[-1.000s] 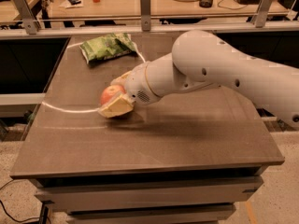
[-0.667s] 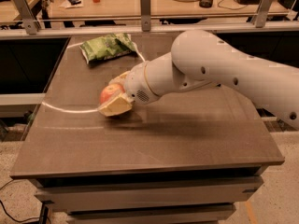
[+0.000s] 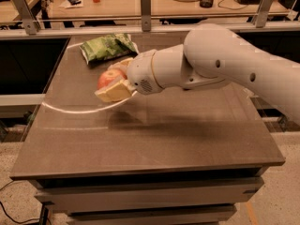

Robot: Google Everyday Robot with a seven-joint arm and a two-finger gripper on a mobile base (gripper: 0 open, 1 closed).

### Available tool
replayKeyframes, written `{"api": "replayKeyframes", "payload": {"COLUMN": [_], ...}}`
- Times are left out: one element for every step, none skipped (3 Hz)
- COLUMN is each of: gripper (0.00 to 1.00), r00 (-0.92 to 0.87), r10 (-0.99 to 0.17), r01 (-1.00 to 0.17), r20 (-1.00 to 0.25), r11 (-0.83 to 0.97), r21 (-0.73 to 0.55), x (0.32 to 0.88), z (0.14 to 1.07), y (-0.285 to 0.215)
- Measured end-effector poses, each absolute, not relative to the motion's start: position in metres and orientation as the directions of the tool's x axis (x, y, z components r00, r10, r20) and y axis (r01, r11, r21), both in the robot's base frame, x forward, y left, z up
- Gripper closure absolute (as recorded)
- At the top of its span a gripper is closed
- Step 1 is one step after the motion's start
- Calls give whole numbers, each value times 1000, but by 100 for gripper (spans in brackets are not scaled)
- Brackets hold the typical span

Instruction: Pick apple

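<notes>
Red apple (image 3: pixel 108 77), one, in tool (image 3: pixel 112 81) over table (image 3: pixel 187 139)

Warm, dim light from overhead. My hand (image 3: pixel 118 78), closed around the apple (image 3: pixel 108 77) above the counter (image 3: pixel 187 139), casts a soft, broad shadow below it; a pale curved glare streak crosses the counter beside it.

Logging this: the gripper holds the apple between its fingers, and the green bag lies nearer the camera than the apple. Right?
Not quite. The gripper holds the apple between its fingers, but the camera view shows the green bag lying farther from the camera than the apple.
</notes>
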State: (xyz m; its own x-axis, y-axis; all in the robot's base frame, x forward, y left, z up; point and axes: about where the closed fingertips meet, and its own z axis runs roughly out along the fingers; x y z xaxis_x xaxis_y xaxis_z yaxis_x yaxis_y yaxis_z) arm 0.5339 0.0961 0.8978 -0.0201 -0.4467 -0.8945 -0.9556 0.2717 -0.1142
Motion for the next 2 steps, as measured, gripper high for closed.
{"api": "replayKeyframes", "payload": {"gripper": [100, 100], "r00": [20, 48], "r10": [-322, -315], "r01": [-947, -948], "r20": [-947, -948], "r11": [297, 286], "r21": [-121, -143], "x": [539, 535], "z": [928, 933], "y": [90, 91]}}
